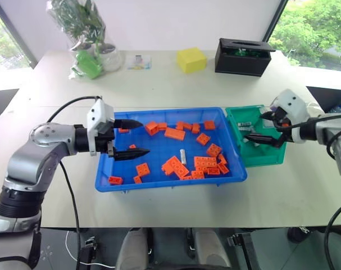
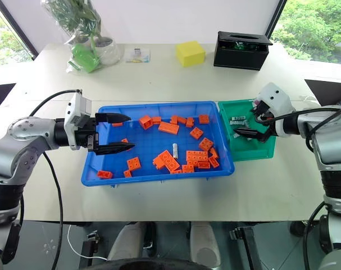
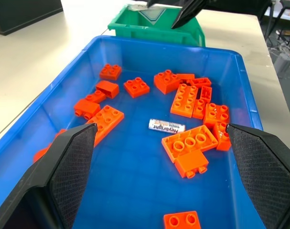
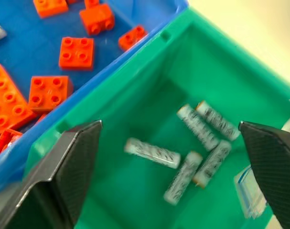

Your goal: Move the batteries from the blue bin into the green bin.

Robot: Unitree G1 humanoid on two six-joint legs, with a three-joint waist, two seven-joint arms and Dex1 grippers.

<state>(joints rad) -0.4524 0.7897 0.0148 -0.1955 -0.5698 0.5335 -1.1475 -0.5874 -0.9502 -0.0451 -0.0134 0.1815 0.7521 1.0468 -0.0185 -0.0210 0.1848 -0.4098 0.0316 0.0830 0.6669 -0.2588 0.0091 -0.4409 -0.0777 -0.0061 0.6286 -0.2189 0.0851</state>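
Right gripper (image 1: 264,130): poised over the green bin (image 1: 274,156), jaws spread wide with nothing between them.
Green bin load: five batteries (image 4: 192,143) lie loose on its floor, seen from the right wrist.
Left gripper (image 1: 132,138): above the left part of the blue bin (image 1: 170,183), jaws parted and empty, pointing across the tray toward the green bin.
Last battery (image 3: 166,126): one silver cell rests on the blue floor mid-tray, among the orange bricks (image 1: 176,166) but not under any of them.
Key relation: the battery lies straight ahead of the left gripper, between its two fingers' lines of reach; its long axis runs crosswise to the gripper's pointing direction.
Nearer arm: the left looks closer and is already lined up on it above the tray, so my call is the left takes it.
Risk: bricks sit just beside the cell on its far side and could get nudged.
Counter (image 1: 159,84): carries both bins, set side by side.
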